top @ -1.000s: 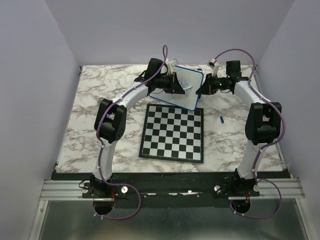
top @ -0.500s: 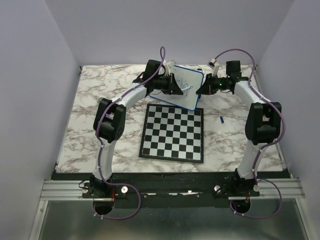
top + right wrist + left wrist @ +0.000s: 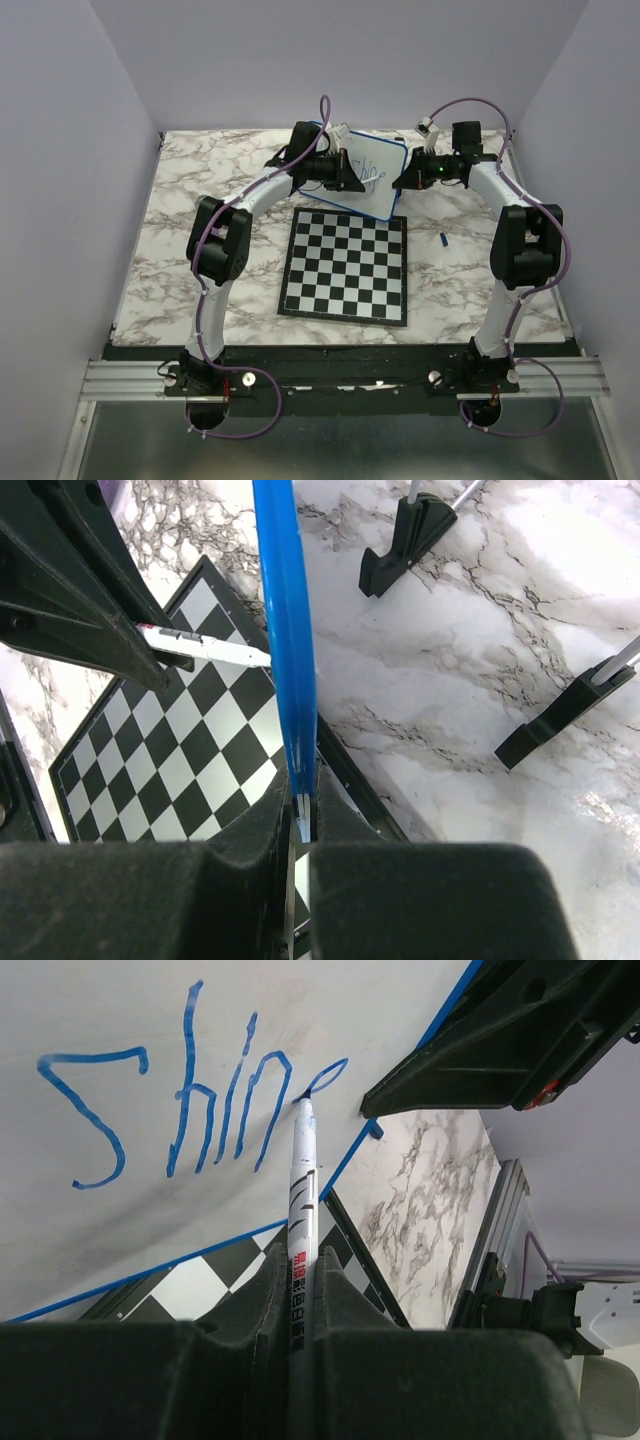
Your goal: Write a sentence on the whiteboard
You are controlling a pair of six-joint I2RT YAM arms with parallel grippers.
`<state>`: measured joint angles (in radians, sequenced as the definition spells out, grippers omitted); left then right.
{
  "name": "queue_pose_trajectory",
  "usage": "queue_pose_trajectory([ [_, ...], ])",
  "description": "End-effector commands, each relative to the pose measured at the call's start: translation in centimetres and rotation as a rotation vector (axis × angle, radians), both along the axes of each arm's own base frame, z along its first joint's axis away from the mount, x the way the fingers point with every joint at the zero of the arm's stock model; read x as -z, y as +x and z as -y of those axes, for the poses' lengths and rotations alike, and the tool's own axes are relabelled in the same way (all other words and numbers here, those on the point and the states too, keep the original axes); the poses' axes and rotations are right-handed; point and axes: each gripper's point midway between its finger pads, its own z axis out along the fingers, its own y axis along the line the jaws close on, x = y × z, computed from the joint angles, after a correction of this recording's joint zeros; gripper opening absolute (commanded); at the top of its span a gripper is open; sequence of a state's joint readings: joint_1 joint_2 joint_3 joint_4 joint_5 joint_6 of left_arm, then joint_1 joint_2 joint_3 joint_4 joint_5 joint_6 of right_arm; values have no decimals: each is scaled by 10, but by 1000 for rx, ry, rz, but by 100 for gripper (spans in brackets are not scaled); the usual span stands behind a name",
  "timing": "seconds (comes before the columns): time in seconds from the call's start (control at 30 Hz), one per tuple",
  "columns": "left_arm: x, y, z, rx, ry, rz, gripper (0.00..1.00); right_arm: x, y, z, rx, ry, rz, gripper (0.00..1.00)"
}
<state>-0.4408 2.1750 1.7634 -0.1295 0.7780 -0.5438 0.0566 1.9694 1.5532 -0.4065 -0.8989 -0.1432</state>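
One whiteboard (image 3: 385, 192), upper centre, stands tilted, its blue rim clenched in the right jaws; left jaws grip one marker (image 3: 302, 1190) (tip apparently touching the sentence (image 3: 190, 1110)).

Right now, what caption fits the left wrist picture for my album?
Left gripper holds a marker with its tip on the whiteboard, at the last letter of blue "shine".

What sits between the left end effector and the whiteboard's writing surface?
A white marker, clamped in the left end effector, tip touching the whiteboard at the end of "shine". The left wrist view shows it.
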Motion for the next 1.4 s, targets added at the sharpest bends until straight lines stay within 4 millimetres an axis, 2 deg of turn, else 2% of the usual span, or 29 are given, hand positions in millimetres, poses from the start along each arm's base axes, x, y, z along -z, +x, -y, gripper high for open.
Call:
queue_pose_trajectory([
  [0.0, 19, 2, -11, -52, 59, -22, 0, -18, -4, -10, -53, 39, 29, 0],
  [0.2, 22, -3, -12, -35, 62, -28, 0, -18, -4, -10, -52, 40, 28, 0],
  [0.47, 27, -17, 0, 23, 54, -43, 0, -19, -4, -10, -52, 40, 29, 0],
  [0.8, 19, -22, 9, 51, 37, -31, 0, -20, -5, -10, -55, 41, 31, 0],
  [1.13, -14, -33, 14, 85, -61, -4, 0, -20, -5, -10, -52, 40, 32, 0],
  [1.23, -27, -40, 12, 95, -92, 10, 0, -19, -4, -9, -49, 37, 30, 0],
  [1.27, -37, -42, 10, 93, -110, 40, 0, -19, -3, -9, -50, 38, 30, 0],
  [1.37, -52, -48, -1, 80, -133, 75, 0, -19, -3, -9, -46, 35, 31, 0],
])
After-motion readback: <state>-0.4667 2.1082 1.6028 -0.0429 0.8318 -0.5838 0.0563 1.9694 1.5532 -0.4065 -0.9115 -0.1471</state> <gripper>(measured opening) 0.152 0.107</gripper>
